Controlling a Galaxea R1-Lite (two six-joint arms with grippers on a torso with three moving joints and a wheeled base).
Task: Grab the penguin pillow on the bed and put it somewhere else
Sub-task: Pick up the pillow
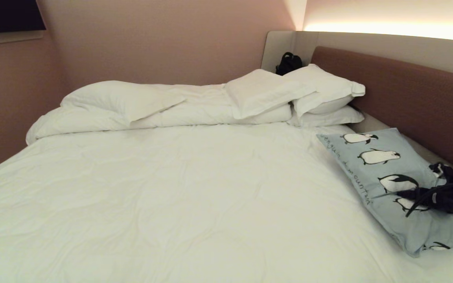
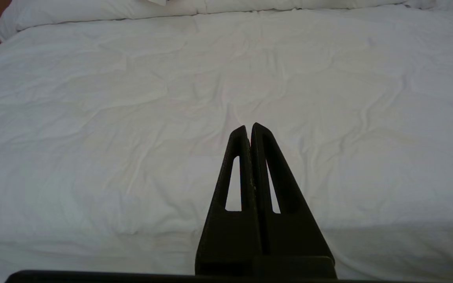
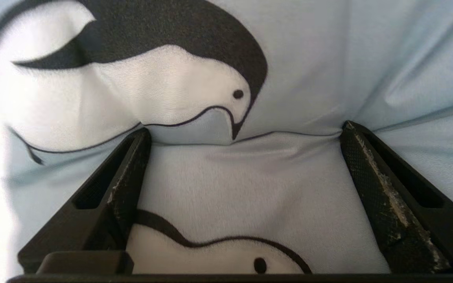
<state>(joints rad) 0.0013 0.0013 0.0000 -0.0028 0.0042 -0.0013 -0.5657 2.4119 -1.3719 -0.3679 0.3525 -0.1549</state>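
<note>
Pressing into penguin pillow [image 3: 250, 188], right gripper [image 3: 246, 129] spread wide, holding nothing; fabric bulges between its 2 fingertips, long axis running roughly alongside headboard [image 1: 407, 90].

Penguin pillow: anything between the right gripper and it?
No. The right gripper has its jaws spread wide with both tips pressed into the penguin pillow, which dents and creases around them. The pillow lies on the bed near the headboard. The left gripper is shut, over bare duvet.

left gripper [image 2: 250, 127], jaws together, above the bed [image 2: 132, 118].
</note>
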